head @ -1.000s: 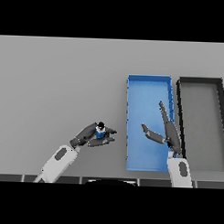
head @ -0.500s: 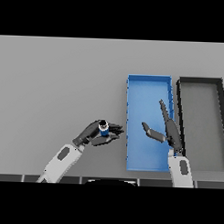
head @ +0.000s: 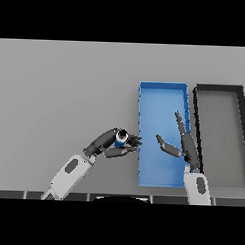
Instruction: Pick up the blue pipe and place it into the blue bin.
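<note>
Even, soft light falls on my flat grey counter (head: 60,92) without glare; I see only faint shading inside the blue rectangular bin (head: 162,103)

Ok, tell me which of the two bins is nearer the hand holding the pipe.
The blue bin; the left hand reaches its left wall, while the black bin lies farther right.

pipe (head: 121,138) in left hand (head: 109,145) – just left of bin (head: 145,95) | tray (head: 198,97) right of bin

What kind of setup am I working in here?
Likely a bare sorting bench: a plain grey table with a blue bin and a black bin side by side, nothing homelike around.
</note>
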`<control>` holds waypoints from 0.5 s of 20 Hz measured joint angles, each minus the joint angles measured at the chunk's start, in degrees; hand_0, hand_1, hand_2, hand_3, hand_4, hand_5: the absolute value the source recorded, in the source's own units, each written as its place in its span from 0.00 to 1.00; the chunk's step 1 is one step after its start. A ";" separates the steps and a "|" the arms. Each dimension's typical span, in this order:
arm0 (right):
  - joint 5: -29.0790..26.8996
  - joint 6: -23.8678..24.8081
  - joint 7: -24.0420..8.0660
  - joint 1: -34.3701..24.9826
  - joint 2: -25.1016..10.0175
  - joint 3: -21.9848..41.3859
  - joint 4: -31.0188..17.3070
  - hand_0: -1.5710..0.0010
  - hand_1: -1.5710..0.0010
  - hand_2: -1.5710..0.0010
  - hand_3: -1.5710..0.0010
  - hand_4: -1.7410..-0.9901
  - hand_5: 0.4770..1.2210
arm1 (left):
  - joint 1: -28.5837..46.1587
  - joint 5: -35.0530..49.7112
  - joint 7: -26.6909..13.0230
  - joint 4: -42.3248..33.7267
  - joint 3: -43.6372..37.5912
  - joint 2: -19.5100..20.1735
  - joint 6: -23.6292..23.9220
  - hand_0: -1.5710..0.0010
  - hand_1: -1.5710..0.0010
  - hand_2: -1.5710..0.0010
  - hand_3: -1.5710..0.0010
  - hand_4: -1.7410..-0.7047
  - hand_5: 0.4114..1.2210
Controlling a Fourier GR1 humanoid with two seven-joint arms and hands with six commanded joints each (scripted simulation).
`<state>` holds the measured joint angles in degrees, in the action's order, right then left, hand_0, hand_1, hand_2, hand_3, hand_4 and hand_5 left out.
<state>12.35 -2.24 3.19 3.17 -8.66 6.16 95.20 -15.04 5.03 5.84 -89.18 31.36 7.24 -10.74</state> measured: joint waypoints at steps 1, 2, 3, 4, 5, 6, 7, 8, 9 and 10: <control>0.84 1.31 0.35 1.73 1.05 0.44 1.09 1.00 1.00 1.00 1.00 0.82 0.14 | -0.59 -0.22 -0.87 0.64 -0.17 -0.81 0.15 0.00 0.00 0.00 0.00 0.26 1.00; 1.84 2.93 0.83 3.90 2.23 0.89 2.40 1.00 1.00 1.00 1.00 0.83 0.14 | 0.26 -0.62 -0.64 0.46 -0.18 -0.27 -0.17 0.00 0.00 0.00 0.00 0.26 1.00; 2.95 4.69 1.15 6.22 3.56 1.41 3.82 1.00 1.00 1.00 1.00 0.82 0.14 | 0.11 -0.23 -0.12 0.19 -0.93 0.24 -0.69 0.00 0.00 0.00 0.00 0.26 1.00; 4.15 6.52 1.42 8.67 4.98 1.98 5.27 1.00 1.00 1.00 1.00 0.81 0.14 | 0.75 -0.60 -0.21 0.25 -0.44 -0.40 -0.74 0.00 0.00 0.00 0.00 0.26 1.00; 5.39 8.51 1.55 11.12 6.61 2.58 6.71 1.00 1.00 1.00 1.00 0.78 0.14 | 0.42 -0.85 -0.47 0.29 -0.74 -0.63 -0.61 0.00 0.00 0.00 0.00 0.26 1.00; 5.98 9.82 0.47 11.90 7.77 2.75 7.06 1.00 1.00 1.00 1.00 0.74 0.14 | -0.28 -0.47 -0.69 0.65 -1.51 -0.55 -1.03 0.00 0.00 0.00 0.00 0.26 1.00; 6.23 10.24 0.79 13.18 7.78 2.74 8.19 1.00 1.00 1.00 1.00 0.73 0.13 | 0.49 -1.04 -0.52 0.30 -1.16 -0.77 -0.95 0.00 0.00 0.00 0.00 0.26 1.00; 7.14 11.00 0.74 13.58 8.45 3.28 8.76 1.00 0.99 1.00 1.00 0.73 0.13 | 1.15 -1.47 0.10 0.40 -1.14 -0.60 -1.25 0.00 0.00 0.00 0.00 0.26 1.00; 5.93 10.62 0.76 13.61 8.32 2.70 8.68 1.00 0.99 0.99 1.00 0.75 0.12 | 0.67 -1.84 -0.40 -0.09 -1.15 -1.06 -1.09 0.00 0.00 0.00 0.00 0.26 1.00; 4.23 9.97 3.09 13.73 8.38 2.47 9.74 1.00 0.99 0.98 1.00 0.77 0.13 | 1.19 -2.03 0.06 -0.08 -1.24 -0.70 -1.63 0.00 0.00 0.00 0.00 0.26 1.00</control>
<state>16.58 7.73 6.28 16.91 -0.27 8.63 104.93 -13.85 3.01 5.90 -89.26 30.12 6.54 -12.37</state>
